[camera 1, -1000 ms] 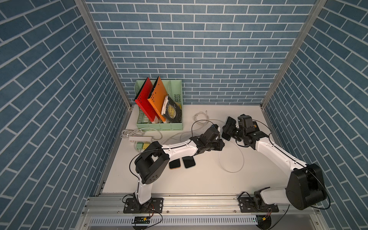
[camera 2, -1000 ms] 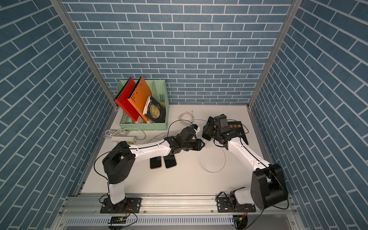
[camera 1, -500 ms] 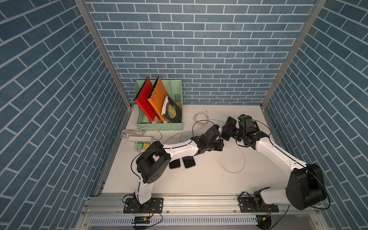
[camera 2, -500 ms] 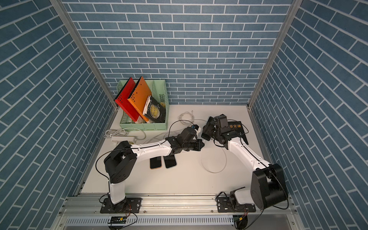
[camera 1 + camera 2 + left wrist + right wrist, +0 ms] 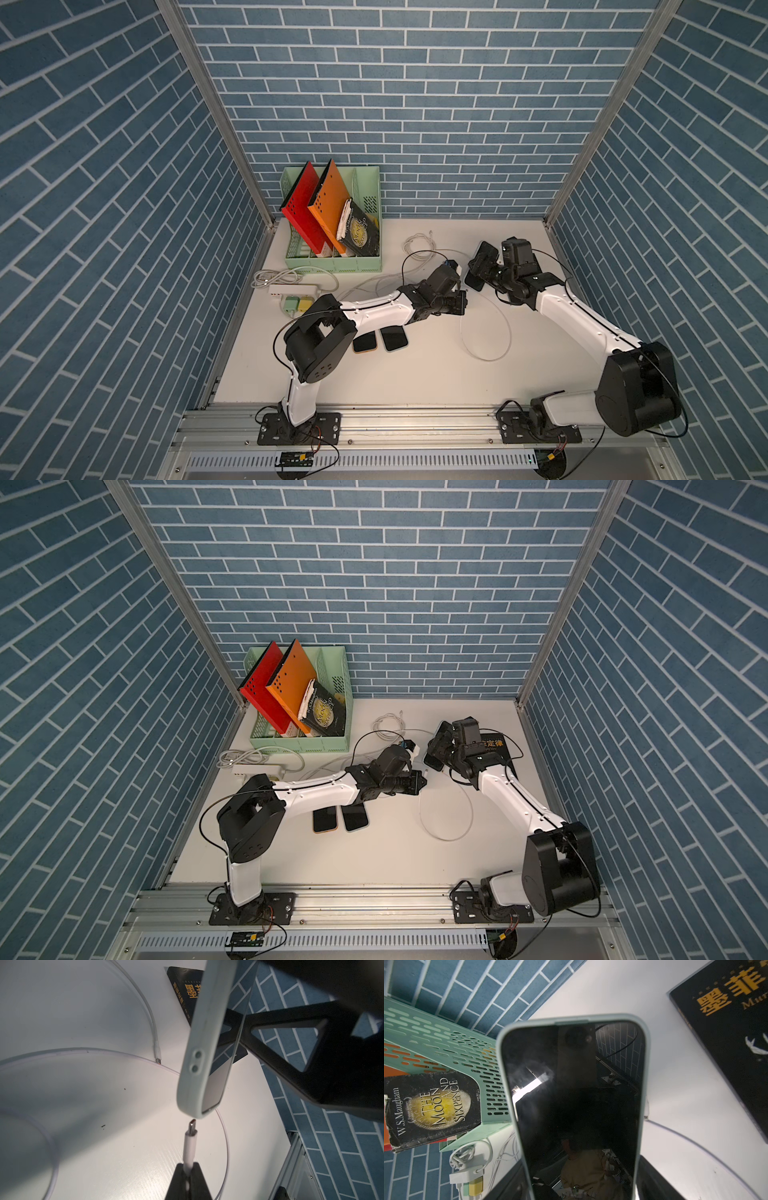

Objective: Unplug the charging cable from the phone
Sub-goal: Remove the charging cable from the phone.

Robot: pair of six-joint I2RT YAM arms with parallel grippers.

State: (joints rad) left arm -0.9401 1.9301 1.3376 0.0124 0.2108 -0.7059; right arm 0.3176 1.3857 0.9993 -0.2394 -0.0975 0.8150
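We see the white table (image 5: 415, 382) bare along its front edge, leaving open room there. The green file rack (image 5: 332, 264) fills the back left corner. Toward the back right corner, the right gripper (image 5: 484, 269) clamps the phone (image 5: 575, 1095) by its long edges, held above the table. The charging cable (image 5: 83, 1050) loops loosely mid-table. The left gripper (image 5: 188, 1167) is pinched tight on the cable behind its plug (image 5: 190, 1134), whose tip sits just clear of the phone's bottom edge.
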